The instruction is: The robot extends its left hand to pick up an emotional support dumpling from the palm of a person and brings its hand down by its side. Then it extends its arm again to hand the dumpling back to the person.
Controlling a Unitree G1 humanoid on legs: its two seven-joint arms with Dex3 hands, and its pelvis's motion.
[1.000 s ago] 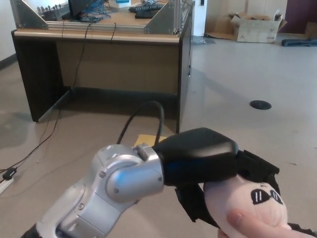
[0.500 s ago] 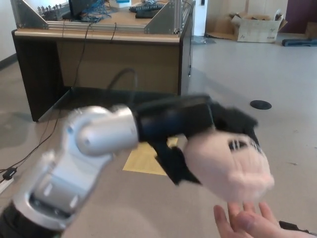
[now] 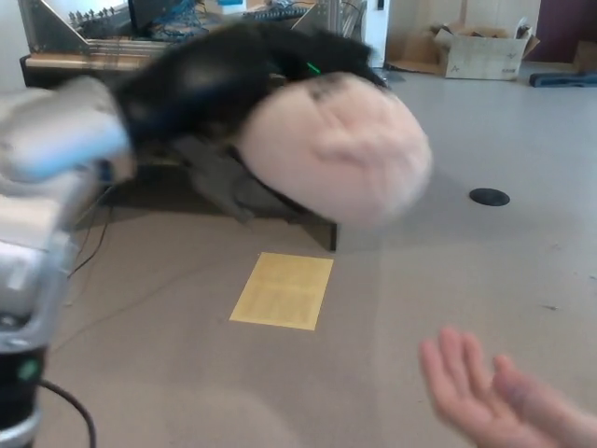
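Dumpling (image 3: 340,149) sat grasped in the left robot hand (image 3: 224,89), high above the floor (image 3: 187,373) and well apart from the person's open palm (image 3: 485,397), which lay below and toward the robot's right.

dumpling (image 3: 338,154): pale pink, black-eyed
left hand (image 3: 219,79): black
arm (image 3: 42,177): silver
sheet (image 3: 283,290): yellow
floor (image 3: 485,271): grey-beige

Grey floor (image 3: 485,271) w/ yellow sheet (image 3: 283,290), dark floor disc (image 3: 489,197); cardboard box (image 3: 478,49) at back.
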